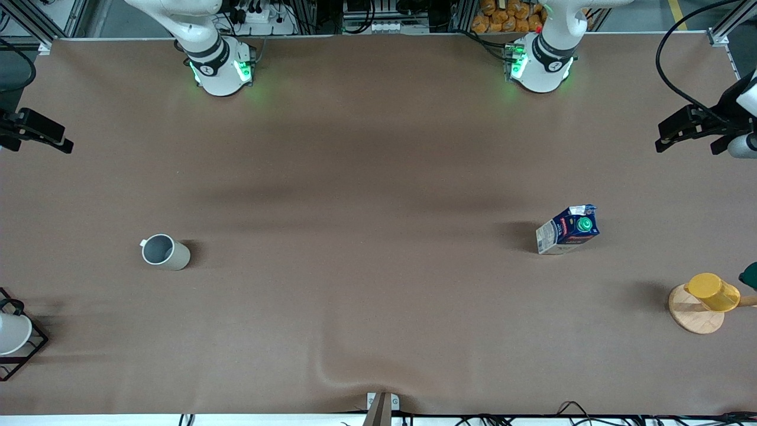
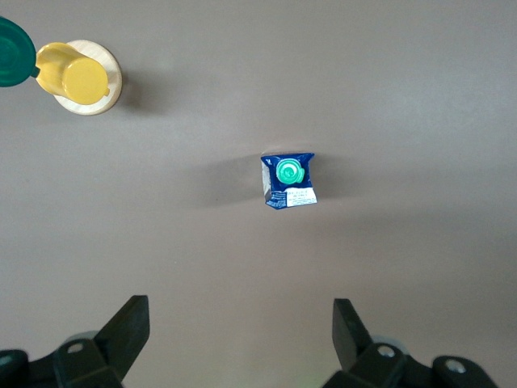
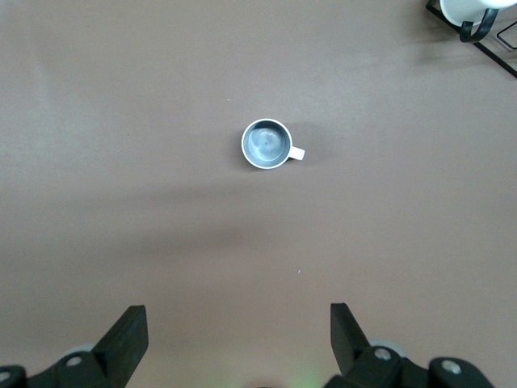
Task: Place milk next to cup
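Observation:
The milk (image 1: 568, 229), a dark blue carton with a green cap, stands upright on the brown table toward the left arm's end. It shows from above in the left wrist view (image 2: 288, 181). The cup (image 1: 165, 252), a pale grey-beige mug with a small handle, stands upright far from the milk, toward the right arm's end. It shows in the right wrist view (image 3: 267, 145). My left gripper (image 2: 240, 323) is open and empty, high over the table by the milk. My right gripper (image 3: 238, 323) is open and empty, high over the table by the cup. Each gripper shows in the front view.
A yellow cup (image 1: 712, 291) sits on a round wooden disc (image 1: 692, 318) at the left arm's end, with a green thing (image 1: 750, 275) beside it. A white cup in a black wire rack (image 1: 15, 337) stands at the right arm's end. My black grippers (image 1: 692, 127) overhang both table ends.

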Robot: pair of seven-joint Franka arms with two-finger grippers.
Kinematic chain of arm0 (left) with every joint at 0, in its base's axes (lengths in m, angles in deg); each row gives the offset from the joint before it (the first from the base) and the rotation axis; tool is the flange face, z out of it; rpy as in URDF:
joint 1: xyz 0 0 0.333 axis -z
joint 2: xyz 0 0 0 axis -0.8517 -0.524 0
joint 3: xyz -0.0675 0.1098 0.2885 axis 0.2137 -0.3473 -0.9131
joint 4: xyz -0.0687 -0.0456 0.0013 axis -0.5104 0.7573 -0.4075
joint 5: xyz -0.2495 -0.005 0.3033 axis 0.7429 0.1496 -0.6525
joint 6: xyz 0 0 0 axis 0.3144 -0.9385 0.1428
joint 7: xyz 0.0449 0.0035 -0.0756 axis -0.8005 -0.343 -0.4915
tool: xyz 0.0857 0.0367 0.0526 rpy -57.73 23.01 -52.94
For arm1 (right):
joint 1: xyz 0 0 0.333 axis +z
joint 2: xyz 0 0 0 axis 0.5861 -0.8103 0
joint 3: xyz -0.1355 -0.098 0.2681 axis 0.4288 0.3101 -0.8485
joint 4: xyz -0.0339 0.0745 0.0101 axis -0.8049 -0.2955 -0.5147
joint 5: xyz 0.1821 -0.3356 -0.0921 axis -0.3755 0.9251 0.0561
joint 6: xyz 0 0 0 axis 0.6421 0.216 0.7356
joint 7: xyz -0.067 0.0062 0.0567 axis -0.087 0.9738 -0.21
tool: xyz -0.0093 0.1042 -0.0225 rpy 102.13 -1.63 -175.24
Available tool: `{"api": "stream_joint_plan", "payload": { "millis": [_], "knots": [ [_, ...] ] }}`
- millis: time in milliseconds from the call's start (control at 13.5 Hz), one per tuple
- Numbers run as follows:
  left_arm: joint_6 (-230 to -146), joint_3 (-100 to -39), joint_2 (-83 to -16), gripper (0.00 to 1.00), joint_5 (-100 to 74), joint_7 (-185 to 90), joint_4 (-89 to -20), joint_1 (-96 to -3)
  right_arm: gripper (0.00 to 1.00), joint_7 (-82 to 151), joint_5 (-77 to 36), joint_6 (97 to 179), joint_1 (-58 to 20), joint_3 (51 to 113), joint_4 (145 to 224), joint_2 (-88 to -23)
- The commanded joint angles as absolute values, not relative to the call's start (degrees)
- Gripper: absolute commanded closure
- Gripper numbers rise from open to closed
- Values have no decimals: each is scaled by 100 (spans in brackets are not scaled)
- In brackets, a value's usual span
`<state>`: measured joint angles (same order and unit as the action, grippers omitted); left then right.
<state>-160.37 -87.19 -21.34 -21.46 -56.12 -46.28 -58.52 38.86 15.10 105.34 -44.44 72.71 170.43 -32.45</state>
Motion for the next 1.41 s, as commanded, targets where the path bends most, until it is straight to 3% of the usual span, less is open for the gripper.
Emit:
{"api": "stream_joint_plan", "payload": {
  "millis": [0, 1336],
  "knots": [
    [-15970, -8695, -2143, 0, -2176, -5601, -4542, -5849, 0, 3927, 1546, 10463, -4581, 7182, 16944, -3300],
    [-16022, -8739, -2283, 0, -2272, -5741, -4533, -5858, 0, 3848, 1475, 10516, -4484, 7156, 16936, -3986]
  ]
}}
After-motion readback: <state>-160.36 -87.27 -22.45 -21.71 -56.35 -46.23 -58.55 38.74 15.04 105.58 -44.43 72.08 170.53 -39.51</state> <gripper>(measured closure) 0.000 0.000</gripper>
